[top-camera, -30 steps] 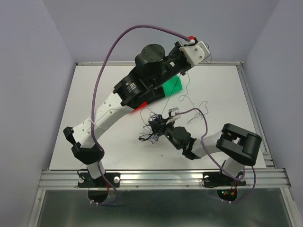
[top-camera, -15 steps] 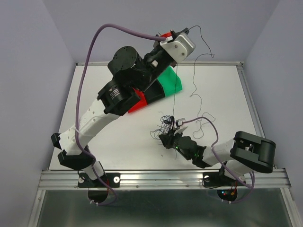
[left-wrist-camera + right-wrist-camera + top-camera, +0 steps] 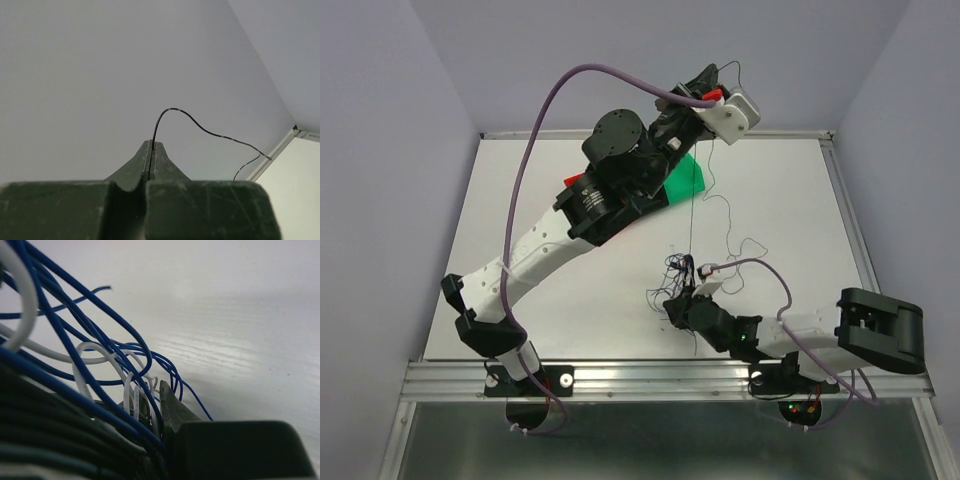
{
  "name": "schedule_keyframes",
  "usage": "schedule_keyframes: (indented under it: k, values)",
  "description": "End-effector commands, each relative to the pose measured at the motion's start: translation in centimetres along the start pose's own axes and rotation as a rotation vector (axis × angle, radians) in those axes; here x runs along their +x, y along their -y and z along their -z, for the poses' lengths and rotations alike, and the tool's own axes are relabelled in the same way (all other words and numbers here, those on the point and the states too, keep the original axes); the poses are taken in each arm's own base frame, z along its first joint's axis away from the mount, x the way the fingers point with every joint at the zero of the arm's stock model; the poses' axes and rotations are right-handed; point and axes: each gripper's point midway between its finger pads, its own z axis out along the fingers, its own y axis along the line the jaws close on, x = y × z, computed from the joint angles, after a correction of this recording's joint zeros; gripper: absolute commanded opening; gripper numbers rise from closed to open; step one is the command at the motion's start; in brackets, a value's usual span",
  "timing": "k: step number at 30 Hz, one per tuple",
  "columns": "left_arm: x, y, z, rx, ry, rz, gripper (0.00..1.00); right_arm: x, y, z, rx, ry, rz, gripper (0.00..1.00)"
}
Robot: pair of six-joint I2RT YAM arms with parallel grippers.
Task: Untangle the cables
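Observation:
A scribbly clump of thin blue, white and black cables [image 3: 676,275] lies on the white table, right of centre. My right gripper [image 3: 678,305] sits low at the clump and is shut on several blue and white strands [image 3: 135,385]. My left gripper [image 3: 712,75] is raised high over the table's far edge and is shut on one black cable [image 3: 167,112], which arcs from the fingertips to the right. In the top view this strand [image 3: 692,200] runs down to the clump.
A green block [image 3: 680,182] with a red end lies on the table under the left arm. Loose curly strands [image 3: 735,240] trail right of the clump. Thick purple cables run along both arms. Grey walls enclose the table [image 3: 550,300].
The left gripper has risen a little, still high with the black cable. The right gripper has drawn nearer the front edge with the clump, and its arm has stretched out to the right.

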Motion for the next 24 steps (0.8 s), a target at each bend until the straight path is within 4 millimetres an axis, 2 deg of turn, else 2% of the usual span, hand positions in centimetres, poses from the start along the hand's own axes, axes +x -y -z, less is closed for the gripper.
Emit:
schedule_keyframes:
  k: [1, 2, 3, 5, 7, 8, 11, 13, 17, 21, 23, 24]
  values:
    - [-8.3, -12.1, 5.5, -0.335, 0.291, 0.092, 0.0, 2.8, 5.2, 2.6, 0.108, -0.109, 0.118, 0.17]
    - [-7.8, -11.4, 5.3, -0.32, 0.283, 0.095, 0.0, 1.4, 4.0, 3.1, 0.057, -0.072, 0.082, 0.18]
    - [-6.8, -10.2, 4.9, -0.297, 0.266, 0.086, 0.0, 0.8, 3.9, 3.5, 0.039, -0.055, 0.075, 0.18]
    - [-6.1, -9.3, 4.5, -0.291, 0.25, 0.084, 0.0, -0.1, 3.6, 4.2, -0.01, -0.02, 0.052, 0.18]
    - [-5.3, -9.0, 4.0, -0.294, 0.234, 0.109, 0.0, -1.3, 3.3, 5.0, -0.041, 0.012, 0.032, 0.45]
    - [-5.0, -8.7, 3.7, -0.288, 0.231, 0.122, 0.0, -1.2, 3.7, 5.2, -0.038, -0.002, 0.068, 0.56]
    - [-4.7, -8.2, 3.1, -0.244, 0.243, 0.185, 0.0, -2.0, 2.4, 5.9, -0.109, 0.008, 0.081, 0.68]
    - [-4.3, -6.7, 2.5, -0.175, 0.225, 0.23, 0.0, -2.6, 1.7, 6.3, -0.147, 0.019, 0.115, 0.74]
    - [-3.4, -4.0, 2.1, -0.072, 0.198, 0.289, 0.0, -4.2, -0.1, 6.8, -0.23, 0.077, 0.164, 0.7]
    - [-1.5, -1.5, 2.1, 0.001, 0.13, 0.353, 0.0, -5.0, -3.2, 8.0, -0.399, 0.101, 0.228, 0.81]
    - [-0.7, 0.2, 2.7, 0.06, 0.114, 0.383, 0.0, -5.5, -4.2, 8.4, -0.442, 0.114, 0.262, 0.81]
    - [-0.4, 1.2, 2.9, 0.098, 0.103, 0.417, 0.0, -5.8, -5.0, 8.5, -0.466, 0.119, 0.268, 0.77]
